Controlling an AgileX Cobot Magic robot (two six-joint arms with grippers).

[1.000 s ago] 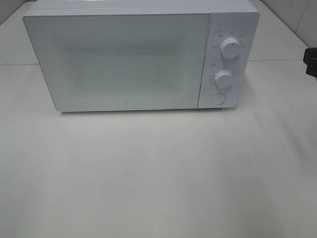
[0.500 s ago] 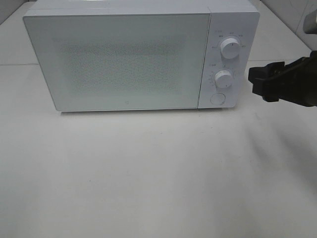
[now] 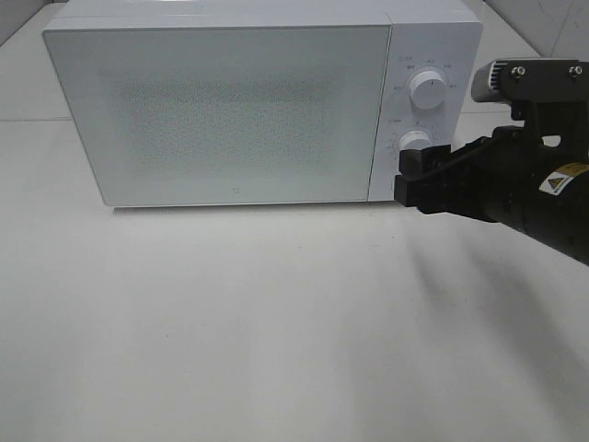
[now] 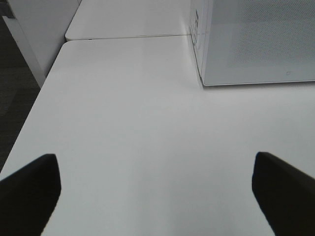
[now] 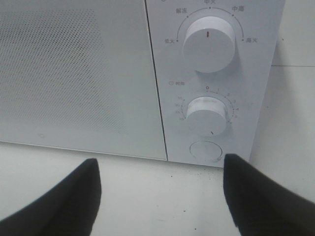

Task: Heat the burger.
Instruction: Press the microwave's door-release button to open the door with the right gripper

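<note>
The burger is out of view; none of the views shows it. The white microwave point(image 3: 221, 110) stands at the back of the table with its door shut. My right gripper point(image 3: 409, 178) is open and empty, right in front of the control panel, level with the lower knob point(image 3: 416, 141). The right wrist view shows the gripper point(image 5: 162, 196) open before the upper knob point(image 5: 209, 44), the lower knob point(image 5: 206, 115) and the round door button point(image 5: 205, 151). My left gripper point(image 4: 157, 196) is open and empty over bare table, left of the microwave point(image 4: 256, 44).
The white table point(image 3: 276, 313) stretches in front of the microwave. Its left edge point(image 4: 29, 113) drops to a dark floor in the left wrist view. A second table panel point(image 4: 128, 17) joins behind.
My right arm has come in from the right edge and moved left, up to the microwave's control panel. The microwave has not moved.
</note>
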